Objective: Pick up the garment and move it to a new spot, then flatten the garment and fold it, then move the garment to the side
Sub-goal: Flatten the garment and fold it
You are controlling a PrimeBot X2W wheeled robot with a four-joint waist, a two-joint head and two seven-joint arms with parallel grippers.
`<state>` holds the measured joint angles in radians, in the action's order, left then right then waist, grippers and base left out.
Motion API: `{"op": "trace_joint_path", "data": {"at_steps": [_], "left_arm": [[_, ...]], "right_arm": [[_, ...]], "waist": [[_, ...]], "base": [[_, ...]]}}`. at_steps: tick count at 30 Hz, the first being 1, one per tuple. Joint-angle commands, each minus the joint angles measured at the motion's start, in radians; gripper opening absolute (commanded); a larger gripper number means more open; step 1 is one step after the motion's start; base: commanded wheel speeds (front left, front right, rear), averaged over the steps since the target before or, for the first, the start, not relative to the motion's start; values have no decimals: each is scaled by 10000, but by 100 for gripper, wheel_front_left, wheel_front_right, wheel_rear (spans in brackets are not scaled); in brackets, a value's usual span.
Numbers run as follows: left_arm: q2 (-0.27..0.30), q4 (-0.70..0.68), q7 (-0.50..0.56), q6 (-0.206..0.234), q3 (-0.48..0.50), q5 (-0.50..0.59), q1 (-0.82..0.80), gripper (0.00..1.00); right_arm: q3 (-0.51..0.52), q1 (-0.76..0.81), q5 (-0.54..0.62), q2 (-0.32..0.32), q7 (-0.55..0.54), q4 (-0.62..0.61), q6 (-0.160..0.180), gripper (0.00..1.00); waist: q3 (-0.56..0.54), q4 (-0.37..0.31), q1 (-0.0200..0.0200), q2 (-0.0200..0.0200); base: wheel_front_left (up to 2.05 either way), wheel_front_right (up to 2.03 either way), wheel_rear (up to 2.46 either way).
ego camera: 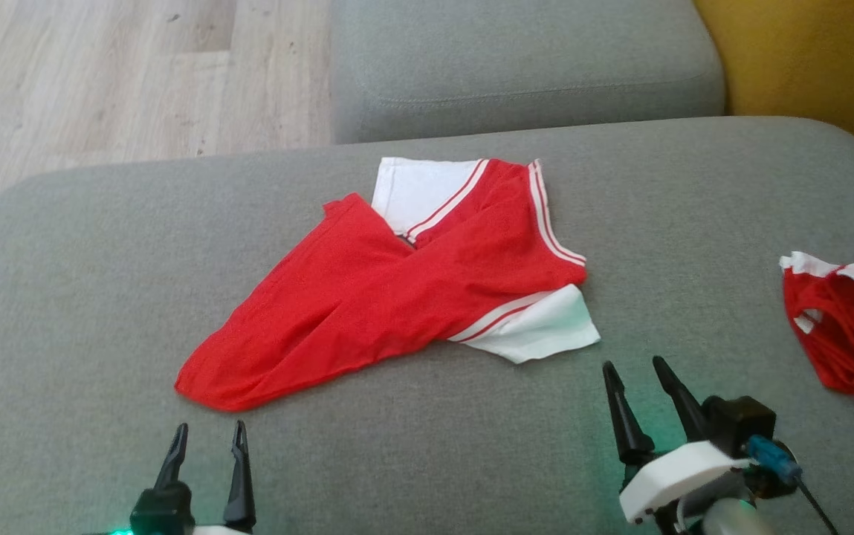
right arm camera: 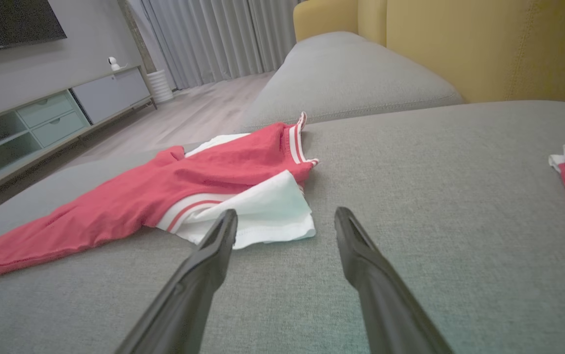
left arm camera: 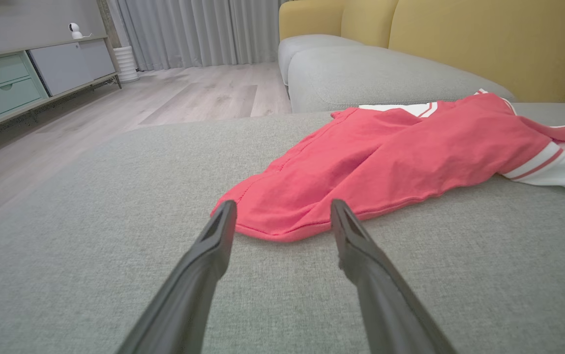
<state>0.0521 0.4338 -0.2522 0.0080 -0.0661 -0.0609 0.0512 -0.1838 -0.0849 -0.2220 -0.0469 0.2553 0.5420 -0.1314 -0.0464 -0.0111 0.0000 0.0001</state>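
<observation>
The garment [ego camera: 397,290] is a red shirt with white sleeves and red-and-white striped trim, lying partly folded in the middle of the grey cushion [ego camera: 62,297]. My left gripper [ego camera: 207,431] is open just below the garment's lower left red corner, not touching it. In the left wrist view that red hem [left arm camera: 282,226] lies just beyond my left gripper [left arm camera: 283,209]. My right gripper [ego camera: 631,368] is open, just below and right of the white sleeve [ego camera: 545,331]. In the right wrist view the white sleeve [right arm camera: 262,216] sits just ahead of my right gripper [right arm camera: 286,216].
A second red-and-white cloth [ego camera: 850,327] lies crumpled at the cushion's right edge. Another grey cushion [ego camera: 523,67] stands behind, with a yellow backrest [ego camera: 813,59] at the far right. Wooden floor [ego camera: 99,82] lies beyond the cushion's far left edge.
</observation>
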Motion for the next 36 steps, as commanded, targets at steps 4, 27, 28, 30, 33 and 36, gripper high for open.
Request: {"op": "trace_joint_path", "data": {"at_steps": [4,27,28,30,33,36], "left_arm": [[7,-300,-95,-175,72,-65,-448,100],[-17,-111,-95,-193,-896,-752,-1724,100],[-17,-106,-95,-176,-873,-771,-1715,100],[-17,-94,-95,-140,-821,-806,-1674,100],[-17,-70,-95,-93,-670,-876,-1582,100],[-18,-27,-95,-83,-386,-1242,-1477,100]], "right_arm": [[117,-753,276,-33,65,370,7,100],[1395,-2887,2016,-33,65,4228,7,88],[1226,-2811,1953,-33,65,4358,7,34],[928,-2667,1830,-33,65,4539,7,0],[769,-2427,1856,-33,65,4505,7,0],[1201,-2049,2016,-38,65,4070,7,0]], "waist": [[339,353,0,-1],[2113,1532,0,-1],[2082,1501,0,-1],[1991,1412,0,-1],[1803,1203,0,-1],[1606,933,0,-1]], "base": [[0,0,0],[0,0,0],[0,0,0],[0,0,0],[0,0,0],[0,0,0]]}}
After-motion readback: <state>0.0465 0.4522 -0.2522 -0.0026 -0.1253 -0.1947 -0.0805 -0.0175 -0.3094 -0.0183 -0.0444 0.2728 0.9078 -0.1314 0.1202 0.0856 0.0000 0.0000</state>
